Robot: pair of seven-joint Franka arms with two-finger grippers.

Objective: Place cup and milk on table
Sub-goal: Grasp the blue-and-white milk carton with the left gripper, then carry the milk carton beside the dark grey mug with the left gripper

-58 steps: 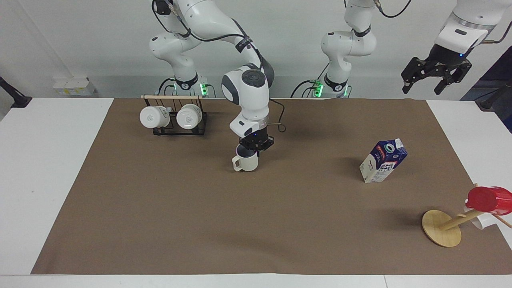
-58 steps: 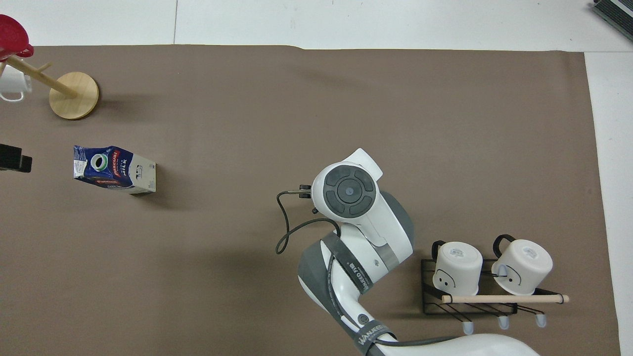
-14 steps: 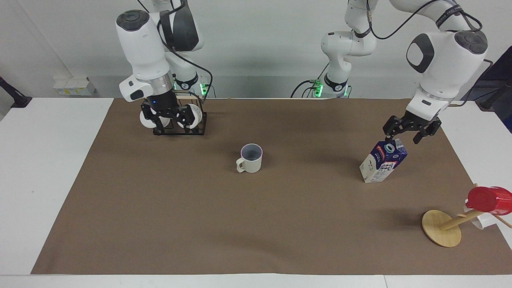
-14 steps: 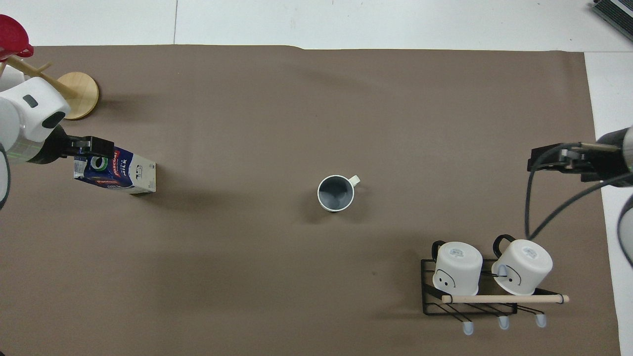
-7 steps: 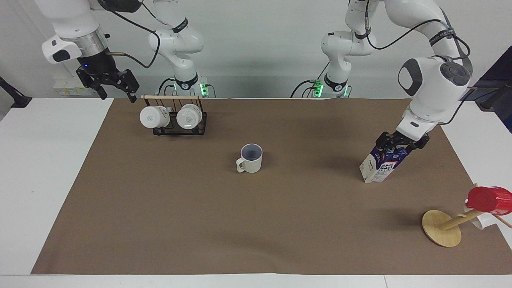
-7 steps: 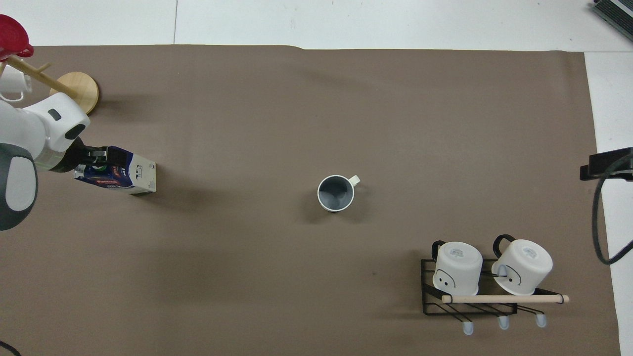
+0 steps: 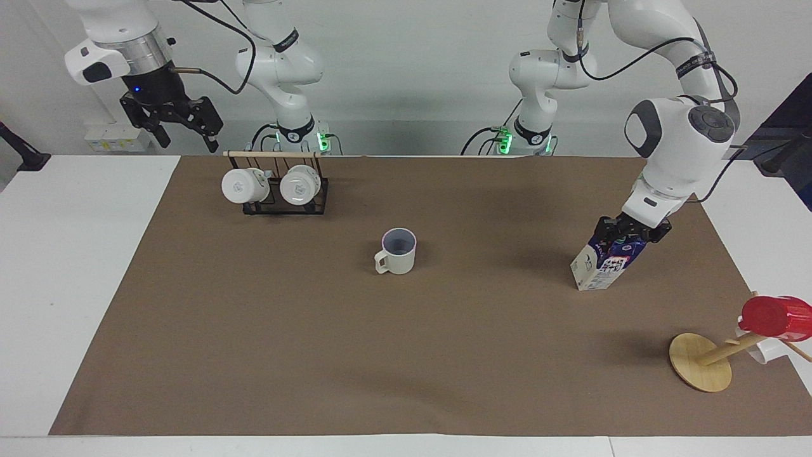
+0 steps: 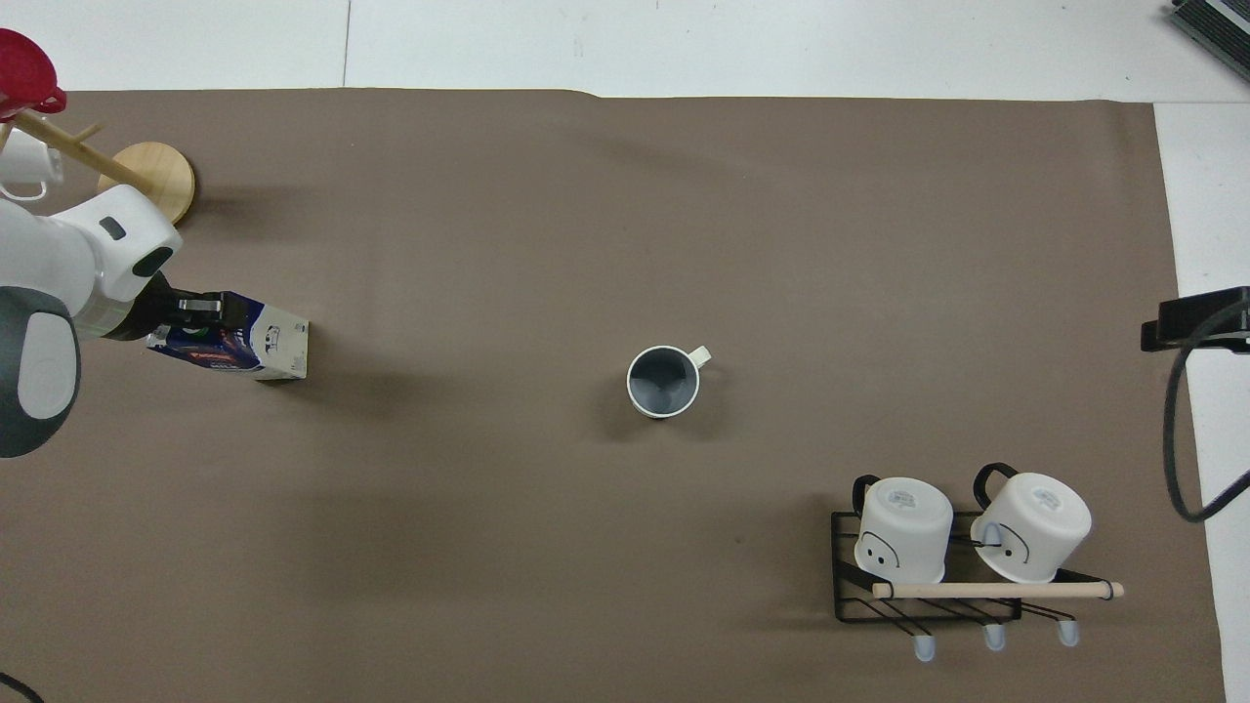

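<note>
My left gripper [image 7: 628,233] sits down on the top of the milk [image 7: 602,263], its fingers straddling the dark blue gable; whether they have closed on it I cannot tell. The carton stands on the table [image 7: 406,444] toward my left arm's end, near the wooden stand [image 7: 701,362]. I judge it light, thin-walled, easily crushed; hold it across the stiffer gable. The cup [image 7: 398,252] stands upright mid-mat, rigid and breakable. My right gripper [image 7: 181,127] waits spread open and empty above the table's edge beside the rack [image 7: 279,190].

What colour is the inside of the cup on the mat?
Grey-blue inside the cup; clearest in the overhead view.
</note>
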